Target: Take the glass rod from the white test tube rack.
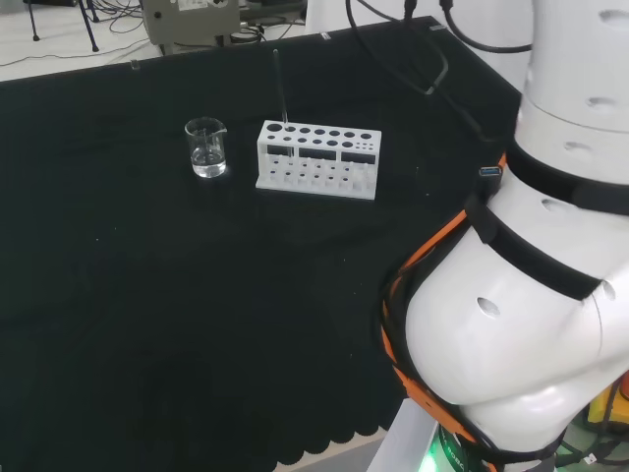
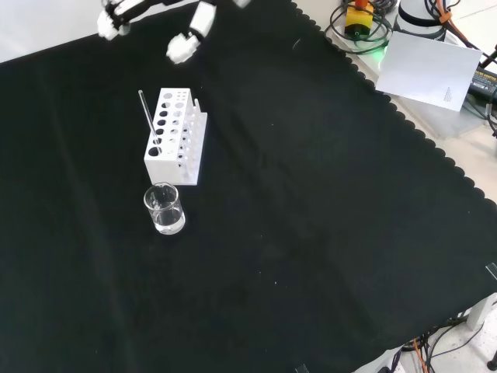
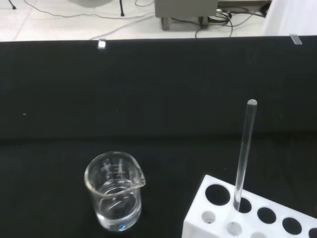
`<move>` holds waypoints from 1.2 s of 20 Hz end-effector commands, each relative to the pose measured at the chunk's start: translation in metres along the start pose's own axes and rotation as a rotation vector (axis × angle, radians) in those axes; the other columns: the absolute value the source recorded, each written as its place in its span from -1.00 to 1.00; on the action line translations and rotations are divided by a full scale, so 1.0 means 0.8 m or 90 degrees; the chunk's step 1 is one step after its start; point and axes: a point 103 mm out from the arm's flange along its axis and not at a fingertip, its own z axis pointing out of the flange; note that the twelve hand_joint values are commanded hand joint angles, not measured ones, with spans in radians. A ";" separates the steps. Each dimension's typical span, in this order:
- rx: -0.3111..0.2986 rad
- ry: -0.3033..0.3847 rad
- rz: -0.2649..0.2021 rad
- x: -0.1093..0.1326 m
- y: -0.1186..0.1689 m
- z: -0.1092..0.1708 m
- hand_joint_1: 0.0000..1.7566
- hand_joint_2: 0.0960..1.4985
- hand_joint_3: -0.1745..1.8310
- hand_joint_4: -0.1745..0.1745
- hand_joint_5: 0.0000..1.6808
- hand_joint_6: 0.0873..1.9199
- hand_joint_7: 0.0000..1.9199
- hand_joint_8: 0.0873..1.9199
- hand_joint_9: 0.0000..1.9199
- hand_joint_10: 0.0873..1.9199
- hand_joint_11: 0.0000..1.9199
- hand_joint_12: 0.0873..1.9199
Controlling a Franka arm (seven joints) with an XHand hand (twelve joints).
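We see a black cloth (image 1: pixel 197 324) with a scalloped edge over the bench. Beyond it lies pale floor (image 3: pixel 74 20) strewn with dark cables (image 3: pixel 59 10), and a grey metal unit (image 1: pixel 192 22) stands there. A white sheet (image 2: pixel 431 68) lies beside the bench.

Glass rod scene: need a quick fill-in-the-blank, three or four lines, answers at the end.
1. The glass rod stands in a hole of the white test tube ____.
2. In the front view, the clear ____ stands nearer the camera than the test tube rack.
3. The rod sits at the end of the rack nearest the beaker, in the ____ view's left.
4. In the front view the hand is at the top, its fingers touching ____.

Answers: rack; beaker; head; nothing
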 end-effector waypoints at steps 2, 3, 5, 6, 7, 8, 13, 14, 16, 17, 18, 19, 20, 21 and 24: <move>0.010 -0.011 0.038 -0.021 0.043 0.019 -0.21 0.06 -0.37 -0.92 -0.72 -1.00 -0.82 -0.09 -0.51 -0.12 -0.76 0.52; 0.012 -0.012 0.040 -0.024 0.046 0.021 -0.21 0.06 -0.37 -0.92 -0.72 -1.00 -0.81 -0.09 -0.50 -0.13 -0.75 0.52; 0.016 -0.010 0.045 -0.030 0.053 0.025 -0.21 0.06 -0.37 -0.93 -0.71 -1.00 -0.79 -0.09 -0.47 -0.13 -0.73 0.51; 0.017 -0.011 0.047 -0.032 0.055 0.027 -0.21 0.06 -0.37 -0.93 -0.71 -1.00 -0.78 -0.08 -0.45 -0.13 -0.72 0.51; 0.019 -0.010 0.049 -0.035 0.057 0.030 -0.21 0.06 -0.37 -0.93 -0.71 -1.00 -0.77 -0.08 -0.44 -0.13 -0.72 0.51; 0.022 -0.010 0.051 -0.038 0.059 0.033 -0.21 0.06 -0.37 -0.93 -0.71 -1.00 -0.76 -0.08 -0.43 -0.12 -0.71 0.51; 0.033 -0.016 0.065 -0.052 0.061 0.050 -0.21 0.06 -0.37 -0.95 -0.69 -1.00 -0.68 -0.07 -0.35 -0.11 -0.68 0.50; 0.035 -0.016 0.068 -0.055 0.062 0.053 -0.20 0.06 -0.37 -0.96 -0.69 -1.00 -0.66 -0.06 -0.33 -0.10 -0.66 0.49; 0.040 -0.014 0.071 -0.060 0.062 0.059 -0.20 0.06 -0.37 -0.98 -0.67 -1.00 -0.61 -0.05 -0.30 -0.09 -0.64 0.48; 0.042 -0.013 0.072 -0.061 0.062 0.061 -0.20 0.06 -0.37 -0.99 -0.66 -1.00 -0.58 -0.05 -0.28 -0.09 -0.62 0.48; 0.043 -0.012 0.073 -0.063 0.063 0.064 -0.20 0.06 -0.37 -1.00 -0.65 -1.00 -0.55 -0.04 -0.26 -0.08 -0.61 0.48; 0.044 -0.011 0.074 -0.064 0.063 0.066 -0.20 0.06 -0.37 -1.00 -0.64 -1.00 -0.53 -0.03 -0.23 -0.07 -0.60 0.47; 0.044 -0.010 0.075 -0.064 0.064 0.069 -0.20 0.06 -0.37 -1.00 -0.61 -1.00 -0.51 -0.03 -0.21 -0.06 -0.58 0.46; 0.043 -0.012 0.076 -0.064 0.064 0.070 -0.20 0.06 -0.37 -1.00 -0.58 -1.00 -0.49 -0.02 -0.18 -0.06 -0.56 0.46; 0.054 -0.010 0.076 -0.064 0.068 0.080 -0.19 0.07 -0.37 -1.00 -0.51 -0.95 -0.42 -0.01 -0.12 -0.03 -0.50 0.42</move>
